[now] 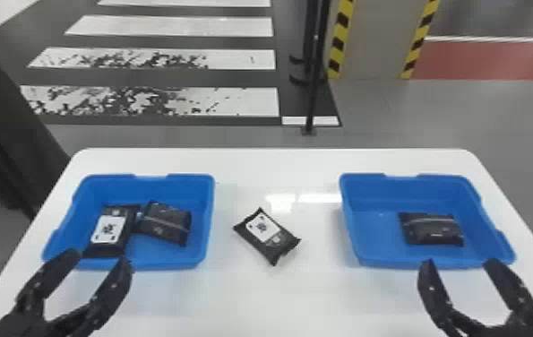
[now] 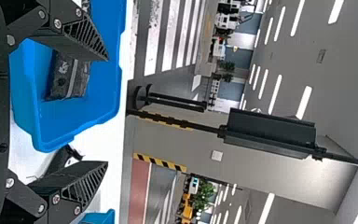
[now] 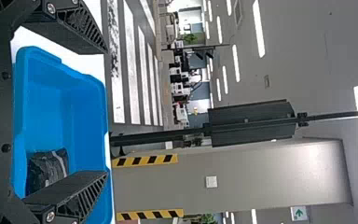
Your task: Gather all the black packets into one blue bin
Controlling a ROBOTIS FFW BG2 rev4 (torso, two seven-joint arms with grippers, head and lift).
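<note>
Black packet (image 1: 266,235) lies on the white desk (image 1: 274,300), between and slightly beyond the left end effector (image 1: 99,260) and right end effector (image 1: 461,264), both spread and empty; left blue bin (image 1: 122,188) holds two packets (image 1: 164,224), right blue bin (image 1: 368,192) one packet (image 1: 433,228).

OK, so on your white round-cornered table (image 1: 274,300), the left blue rectangular plastic bin (image 1: 144,190) has a black pillow-shaped plastic packet (image 1: 108,229) left of a second packet (image 1: 164,224). Your right bin (image 1: 422,192) holds a third packet (image 1: 433,231); a fourth packet (image 1: 267,233) lies between bins.
</note>
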